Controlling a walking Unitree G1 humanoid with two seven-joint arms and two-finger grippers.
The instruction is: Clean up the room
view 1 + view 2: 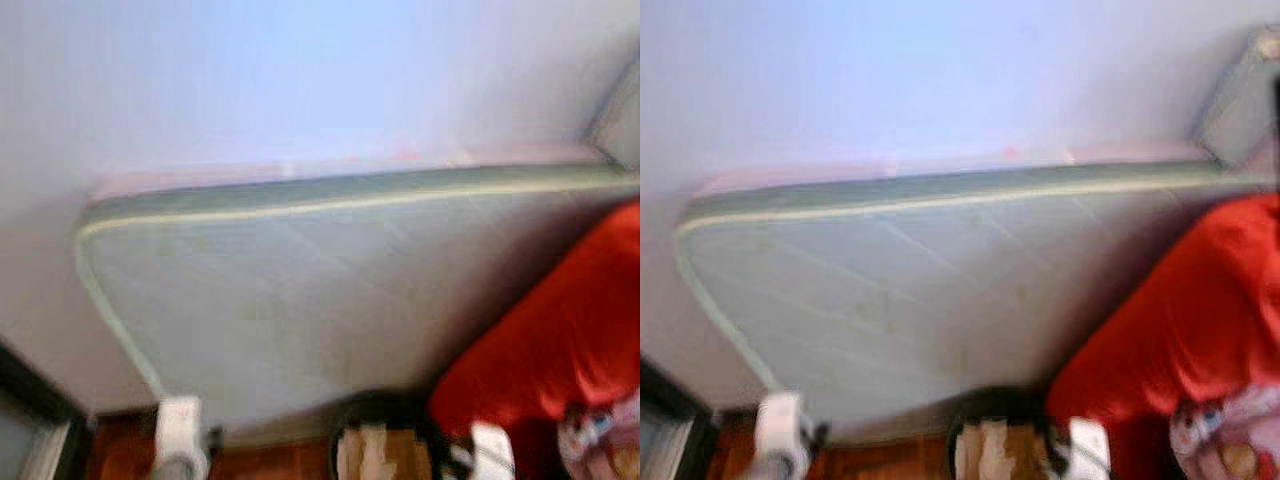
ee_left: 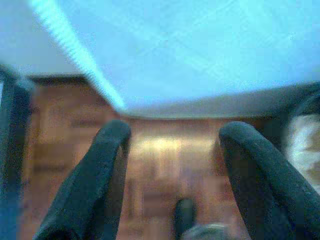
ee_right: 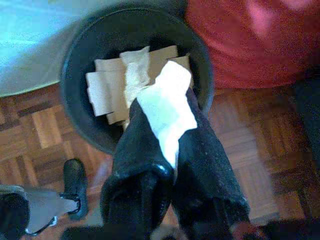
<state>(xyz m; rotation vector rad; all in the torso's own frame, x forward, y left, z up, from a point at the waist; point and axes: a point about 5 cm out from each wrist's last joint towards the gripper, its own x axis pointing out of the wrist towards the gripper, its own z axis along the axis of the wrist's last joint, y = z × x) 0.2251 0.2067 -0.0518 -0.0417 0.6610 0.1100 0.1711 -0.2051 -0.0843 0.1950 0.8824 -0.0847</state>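
Observation:
My right gripper is shut on a white crumpled tissue and hangs over a round black bin. The bin holds brown cardboard and crumpled paper. In the eye views the bin stands at the bottom middle, with my right wrist beside it. My left gripper is open, its fingers wide apart above the wooden floor, holding nothing. My left wrist shows at the bottom left.
A pale green mattress leans against the white wall just behind the bin. A red cushion or blanket lies to the right, with a patterned item below it. A dark door frame stands at far left.

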